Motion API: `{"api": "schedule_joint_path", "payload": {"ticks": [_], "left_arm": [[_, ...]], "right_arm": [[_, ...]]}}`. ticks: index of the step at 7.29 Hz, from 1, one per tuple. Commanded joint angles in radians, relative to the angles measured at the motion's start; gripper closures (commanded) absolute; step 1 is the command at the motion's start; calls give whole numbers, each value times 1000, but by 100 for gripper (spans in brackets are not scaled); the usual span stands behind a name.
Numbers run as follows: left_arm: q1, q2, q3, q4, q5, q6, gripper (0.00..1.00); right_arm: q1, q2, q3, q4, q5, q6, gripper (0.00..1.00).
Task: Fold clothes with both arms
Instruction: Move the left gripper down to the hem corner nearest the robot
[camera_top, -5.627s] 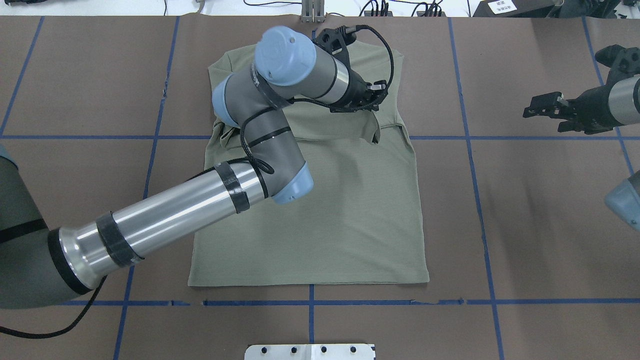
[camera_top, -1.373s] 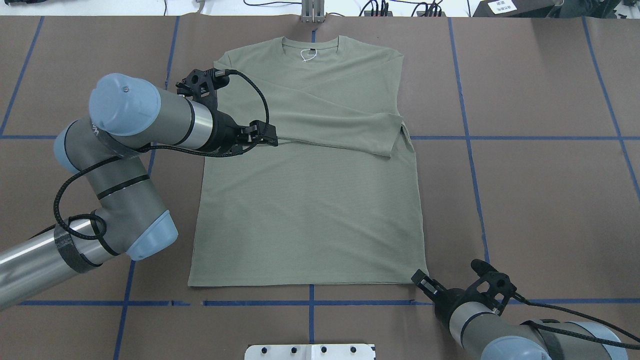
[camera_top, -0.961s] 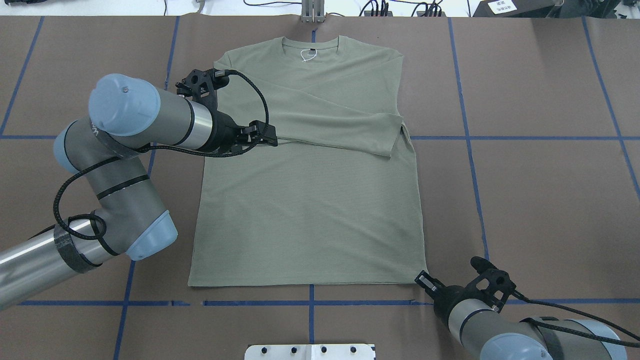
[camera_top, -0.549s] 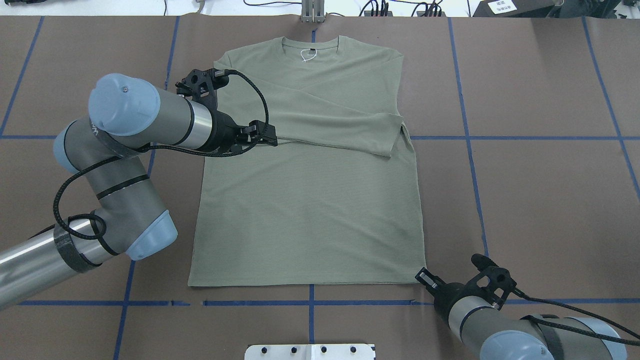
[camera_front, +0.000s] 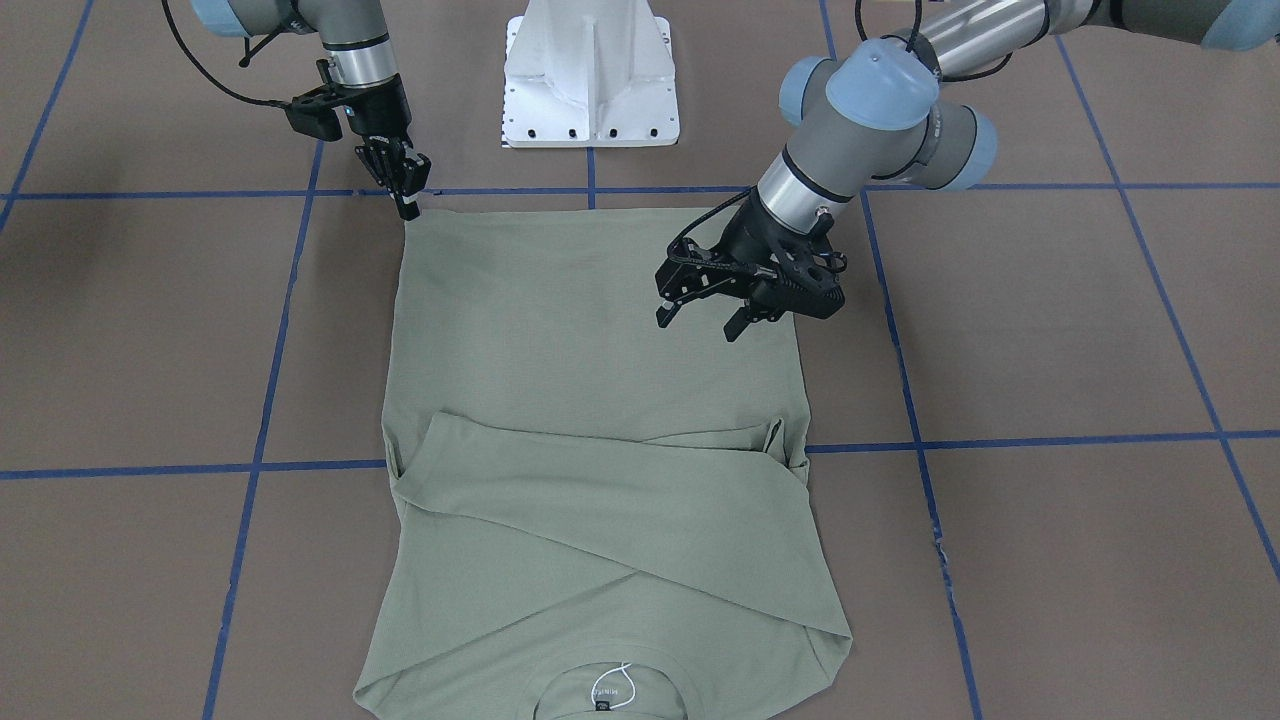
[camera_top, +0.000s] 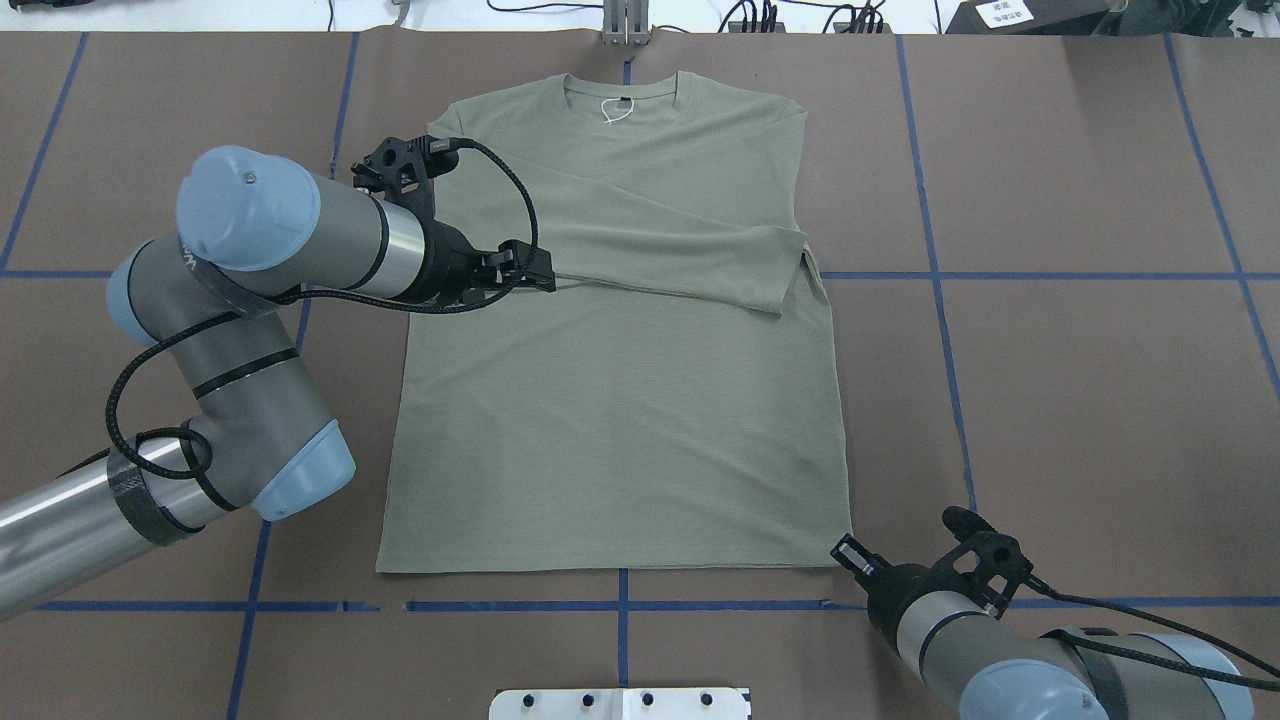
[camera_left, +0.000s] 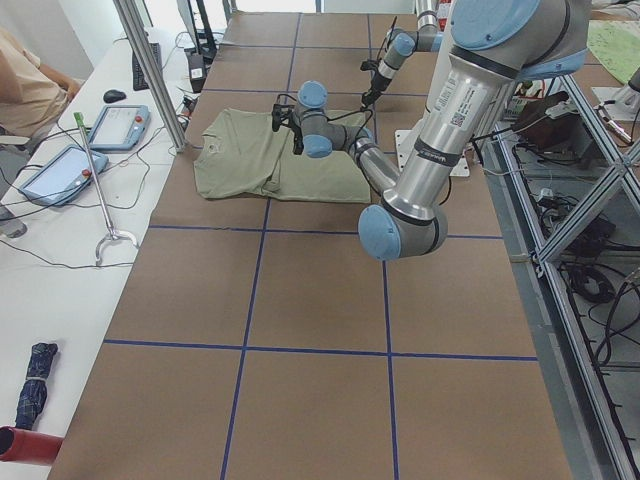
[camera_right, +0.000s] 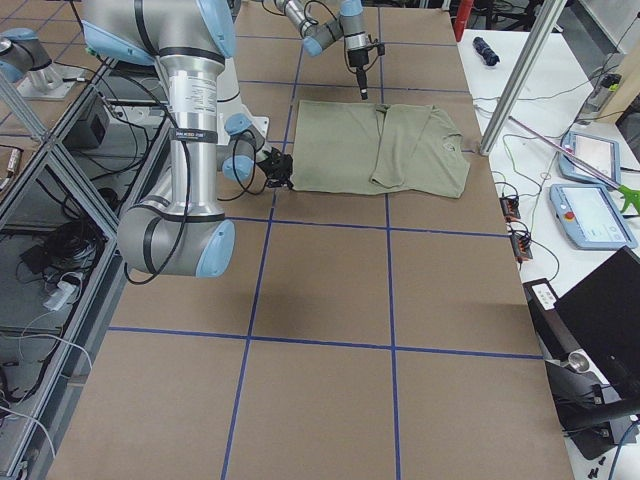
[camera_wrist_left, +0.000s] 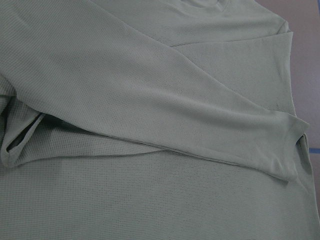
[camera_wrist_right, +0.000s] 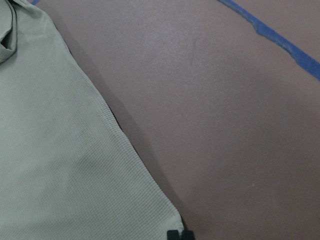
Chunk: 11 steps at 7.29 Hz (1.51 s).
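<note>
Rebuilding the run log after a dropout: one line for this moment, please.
stage: sleeves folded across shirt | left gripper: open, over shirt body | right gripper: shut on near hem corner, shirt flat

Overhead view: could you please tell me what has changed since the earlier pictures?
The left gripper pulled back from the shirt's right side to its left and is open, leaving the sleeve flat across the chest. The right gripper came in from the right to the near hem corner. The shirt's body stayed put.

Bright even overhead light, soft shadows, sharp focus, no glare.
</note>
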Motion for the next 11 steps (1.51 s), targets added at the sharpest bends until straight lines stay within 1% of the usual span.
{"api": "schedule_joint_path", "payload": {"ticks": [1, 2, 3, 4, 5, 6, 7, 8, 9, 10, 11], "left_arm": [[-3, 3, -7, 0, -3, -2, 8], [-1, 51, -16, 0, 0, -23, 5], [10, 104, -68, 2, 9, -113, 5], [63, 178, -143, 3, 60, -155, 5], [161, 254, -186, 5, 176, -219, 5], [230, 274, -212, 27, 248, -314, 5], [284, 300, -254, 101, 290, -376, 5], [315, 311, -304, 206, 299, -391, 5], [344, 369, -329, 236, 310, -396, 5], [347, 404, -332, 238, 334, -398, 6], [359, 411, -331, 239, 335, -398, 7]], "right_arm": [[0, 0, 6, 0, 3, -3, 100], [5, 0, 15, 2, 5, -5, 100], [9, -3, 35, 0, 8, -6, 100], [11, -6, 38, 0, 8, -6, 100], [14, -20, 51, 0, 9, -8, 100], [15, -21, 52, 0, 9, -6, 100], [14, -23, 52, 0, 9, -6, 100], [15, -23, 52, 0, 9, -6, 100], [14, -21, 52, 0, 8, -6, 100], [12, -21, 52, 0, 8, -6, 100], [12, -21, 50, 0, 6, -6, 100]]}}
